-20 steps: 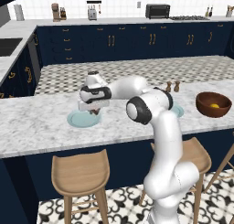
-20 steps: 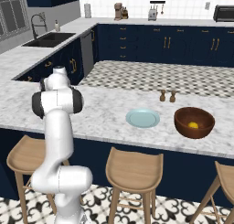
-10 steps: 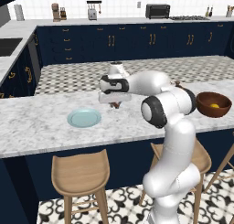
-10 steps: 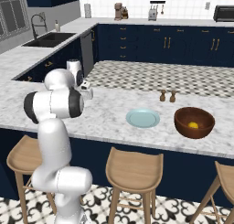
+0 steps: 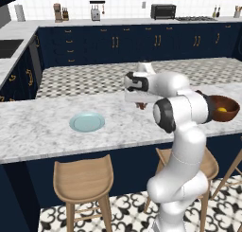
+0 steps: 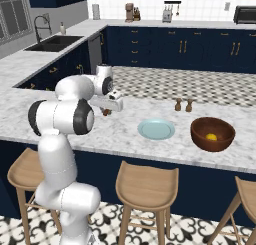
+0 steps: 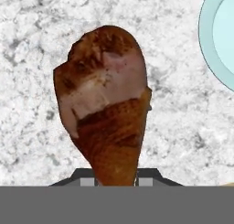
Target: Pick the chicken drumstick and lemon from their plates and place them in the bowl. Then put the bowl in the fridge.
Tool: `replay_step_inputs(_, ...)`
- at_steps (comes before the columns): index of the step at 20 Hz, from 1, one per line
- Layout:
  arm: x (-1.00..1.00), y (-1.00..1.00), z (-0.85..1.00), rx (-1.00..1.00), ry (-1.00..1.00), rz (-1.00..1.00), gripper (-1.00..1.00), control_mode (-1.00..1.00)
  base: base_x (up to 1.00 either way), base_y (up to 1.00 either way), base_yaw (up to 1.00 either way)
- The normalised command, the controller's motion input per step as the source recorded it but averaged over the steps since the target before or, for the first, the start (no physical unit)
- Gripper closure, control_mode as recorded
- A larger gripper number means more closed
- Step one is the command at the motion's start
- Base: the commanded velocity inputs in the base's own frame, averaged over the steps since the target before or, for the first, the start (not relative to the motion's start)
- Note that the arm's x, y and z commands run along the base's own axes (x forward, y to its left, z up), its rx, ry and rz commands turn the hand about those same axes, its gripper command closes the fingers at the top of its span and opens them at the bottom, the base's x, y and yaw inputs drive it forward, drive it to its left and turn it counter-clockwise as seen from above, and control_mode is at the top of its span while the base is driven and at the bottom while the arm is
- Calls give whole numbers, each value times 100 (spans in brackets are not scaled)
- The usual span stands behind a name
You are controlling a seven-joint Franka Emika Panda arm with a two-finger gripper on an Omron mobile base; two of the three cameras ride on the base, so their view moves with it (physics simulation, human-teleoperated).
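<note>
1. The marble counter (image 5: pixel 42 127) runs across both base views, with wooden stools (image 5: pixel 84 181) tucked under its near edge.
2. Navy cabinets with gold handles (image 5: pixel 113 41) line the far wall; on the worktop above them stand a toaster oven (image 5: pixel 163 11) and a few small appliances. No brand, label or writing can be read on any of them, since they are too small and soft.
3. A sink (image 6: pixel 55 41) with a tap sits in the side counter in the right base view.
4. The bowl (image 6: pixel 212 134), dark reddish-brown, stands on the counter toward the right end, with the lemon (image 6: pixel 212 137) lying inside it.
5. One pale blue-green plate (image 6: pixel 156 129) lies just beside the bowl; in the left base view a second plate (image 5: pixel 87 122) lies bare, well apart to the left of the arm.
6. Two small brown shakers (image 6: pixel 183 105) stand upright behind the plate by the bowl.
7. The gripper (image 5: pixel 141 104) hangs over the counter between the two plates, its jaws clenched on the chicken drumstick (image 7: pixel 107 104).
8. In the hand view the drumstick's thin end sits between the fingertips (image 7: pixel 147 179) and its thick end points away, above bare marble; it seems to be lifted clear of the counter, though that is hard to judge.
</note>
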Motion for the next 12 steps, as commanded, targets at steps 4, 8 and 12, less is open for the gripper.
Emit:
replay_step_inputs(4,0,-100,1,0,13,-31,100,-100,0,0,0)
replay_step_inputs(8,0,-100,0,0,12,-31,100,-100,0,0,0)
replay_step_inputs(12,0,-100,1,0,15,-27,100,-100,0,0,0)
